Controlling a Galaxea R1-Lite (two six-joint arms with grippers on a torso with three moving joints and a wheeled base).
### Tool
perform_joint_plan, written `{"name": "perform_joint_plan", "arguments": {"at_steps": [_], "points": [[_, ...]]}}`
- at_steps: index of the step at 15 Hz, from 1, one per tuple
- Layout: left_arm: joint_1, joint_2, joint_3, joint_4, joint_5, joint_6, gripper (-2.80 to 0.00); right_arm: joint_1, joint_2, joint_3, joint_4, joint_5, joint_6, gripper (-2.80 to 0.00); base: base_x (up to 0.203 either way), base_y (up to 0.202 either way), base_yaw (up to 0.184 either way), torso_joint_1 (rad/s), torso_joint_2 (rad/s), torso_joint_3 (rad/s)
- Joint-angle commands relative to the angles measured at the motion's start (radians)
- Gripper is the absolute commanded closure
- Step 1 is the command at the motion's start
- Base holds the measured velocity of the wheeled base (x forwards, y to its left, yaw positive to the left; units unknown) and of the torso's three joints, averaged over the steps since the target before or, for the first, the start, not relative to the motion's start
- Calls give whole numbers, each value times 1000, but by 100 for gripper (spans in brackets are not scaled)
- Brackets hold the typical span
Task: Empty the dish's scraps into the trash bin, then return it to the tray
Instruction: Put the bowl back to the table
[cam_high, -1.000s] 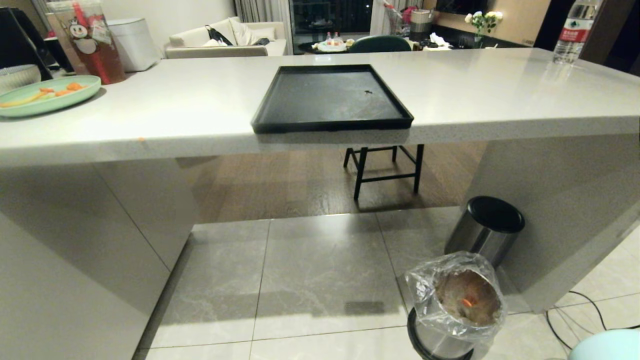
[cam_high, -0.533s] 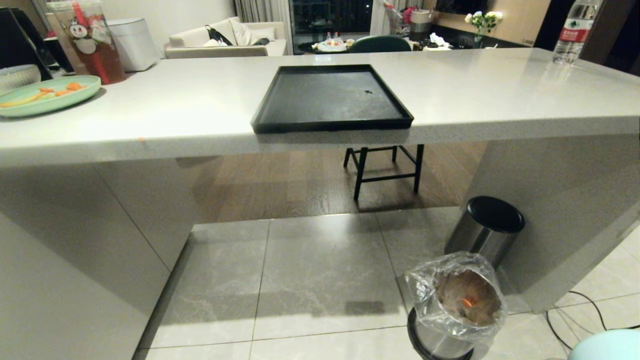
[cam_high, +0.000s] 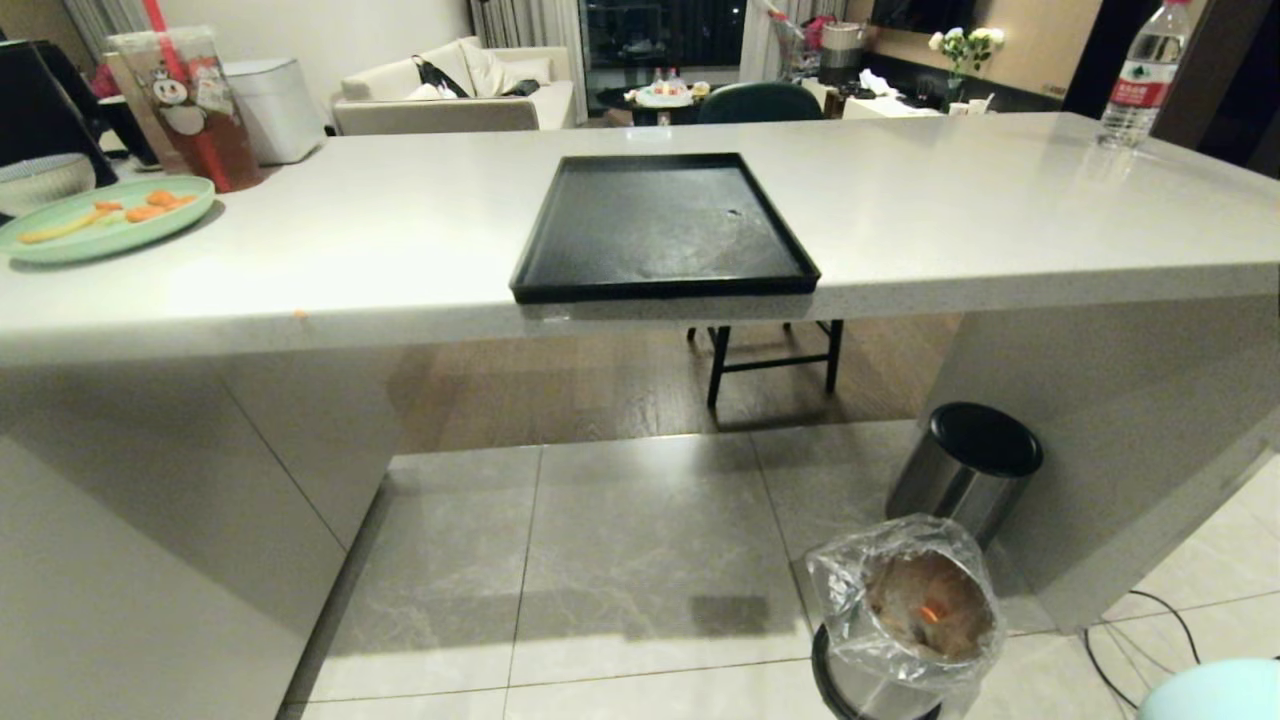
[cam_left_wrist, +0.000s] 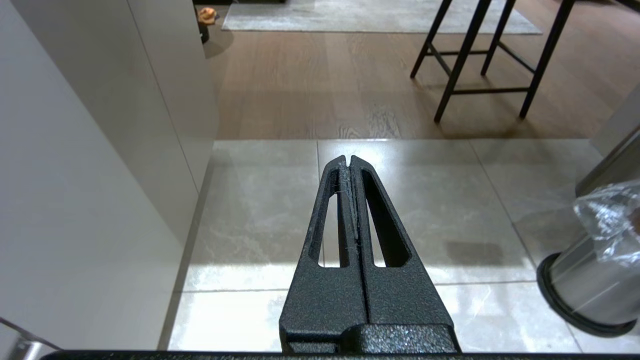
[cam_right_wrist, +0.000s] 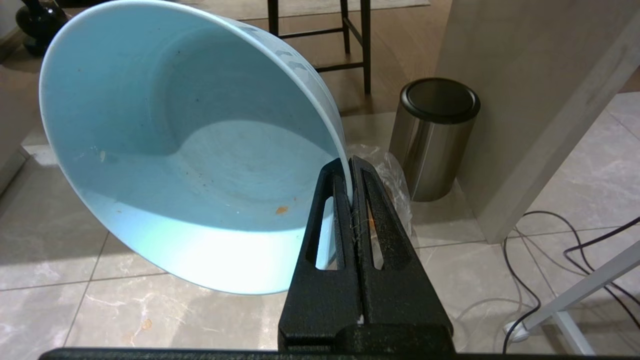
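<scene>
Right hand clamping tight on the rim of the dish, fingers pressed together with only the thin wall between them, holding it beside the desk, a little above the desk top and tipped on its side. Carrying almost nothing now: just an orange speck and faint smears inside, so the tipping-out step looking done. Sitting just past the held rim, the trash bin, bag crinkling around its mouth, an orange bit of the scraps glowing inside, standing on the floor by the desk's right-hand support, close in front of the lidded bin. Left hand hanging idle over the floor tiles, fingers pressed together, gripping nothing. Waiting flat and bare at the middle of the desk's near edge, the tray. Next, probably: bringing the dish over the desk edge, levelling it, setting it down inside the tray rim, then letting go.
</scene>
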Motion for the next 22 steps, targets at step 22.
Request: {"name": "perform_joint_plan", "arguments": {"at_steps": [22], "points": [[-1, 1, 0, -1, 0, -1, 0, 0, 1, 1, 0, 0, 1, 0, 0, 0, 0, 121, -498, -376]]}}
